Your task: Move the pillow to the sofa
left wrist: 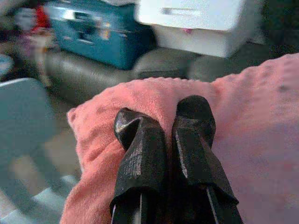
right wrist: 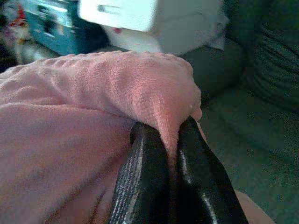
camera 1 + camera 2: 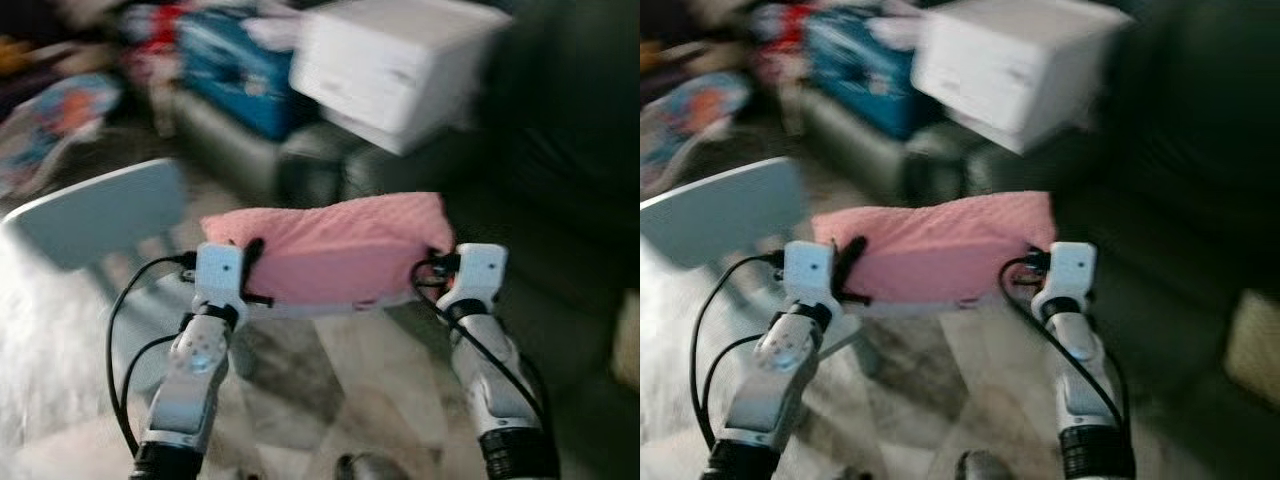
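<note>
Pillow first: the soft pink fleece pillow (image 3: 335, 250) hangs mid-frame between both arms, carried above the floor. The left gripper (image 1: 166, 135) has its fingers closed on the pillow's left end, with a fold of fabric caught between them. The right gripper (image 2: 170, 154) pinches a fold of the pillow's right corner.

Risk, as I judge it, lies on either side: if one end is only lightly pinched, a jolt while walking could let it slide off, leaving the pillow dangling from the other end. The views are blurred, which suggests movement.

Pale marbled tile floor (image 3: 370, 380) fills the lower frame. A light blue plastic chair (image 3: 100, 215) stands at left. The dark grey-green sofa (image 3: 560, 200) takes the right and upper frame, its far end loaded with a white plastic storage box (image 3: 395, 65) and a teal case (image 3: 235, 65).
</note>
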Robot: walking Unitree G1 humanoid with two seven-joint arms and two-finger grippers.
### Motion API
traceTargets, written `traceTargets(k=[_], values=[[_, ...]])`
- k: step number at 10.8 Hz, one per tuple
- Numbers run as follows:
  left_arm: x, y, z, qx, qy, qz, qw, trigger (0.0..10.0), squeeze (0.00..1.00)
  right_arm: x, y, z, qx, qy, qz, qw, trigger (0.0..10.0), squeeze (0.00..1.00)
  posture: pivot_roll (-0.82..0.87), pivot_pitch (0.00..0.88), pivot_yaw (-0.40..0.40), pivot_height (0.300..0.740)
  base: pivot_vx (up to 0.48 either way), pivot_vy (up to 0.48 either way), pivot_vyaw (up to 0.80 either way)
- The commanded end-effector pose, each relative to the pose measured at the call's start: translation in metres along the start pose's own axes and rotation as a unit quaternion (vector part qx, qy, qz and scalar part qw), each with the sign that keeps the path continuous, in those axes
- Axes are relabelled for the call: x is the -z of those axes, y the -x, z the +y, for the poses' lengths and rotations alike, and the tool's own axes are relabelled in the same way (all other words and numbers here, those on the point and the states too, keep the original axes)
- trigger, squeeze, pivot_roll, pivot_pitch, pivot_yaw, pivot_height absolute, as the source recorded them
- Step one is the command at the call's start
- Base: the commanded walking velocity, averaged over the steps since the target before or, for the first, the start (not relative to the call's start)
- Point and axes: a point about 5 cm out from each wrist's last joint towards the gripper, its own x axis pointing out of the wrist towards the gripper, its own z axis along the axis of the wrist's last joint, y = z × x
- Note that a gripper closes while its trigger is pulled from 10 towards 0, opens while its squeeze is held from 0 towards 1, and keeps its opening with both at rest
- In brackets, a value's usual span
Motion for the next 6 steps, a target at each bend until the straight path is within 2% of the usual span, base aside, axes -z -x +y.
traceTargets(k=[1, 4, 6], values=[[-0.0092, -0.0002, -0.0053, 0.015, 0.005, -0.019, 1.000, 10.0, 0.00, -0.0072, -0.0015, -0.0034, 0.007, 0.005, -0.015, 1.000, 10.0, 0.00, -0.03, 0.000, 0.002, 0.740, 0.000, 0.000, -0.80], [-0.0068, 0.0065, -0.0071, 0.033, 0.013, -0.015, 0.999, 10.0, 0.00, -0.0059, 0.0043, -0.0029, 0.008, 0.003, -0.015, 1.000, 10.0, 0.00, -0.03, 0.000, 0.002, 0.740, 0.000, 0.000, -0.80], [-0.0078, 0.0060, -0.0083, 0.039, 0.017, -0.016, 0.999, 10.0, 0.00, -0.0052, 0.0055, -0.0021, 0.007, 0.003, -0.015, 1.000, 10.0, 0.00, -0.03, 0.000, 0.003, 0.740, 0.000, 0.000, -0.80]])
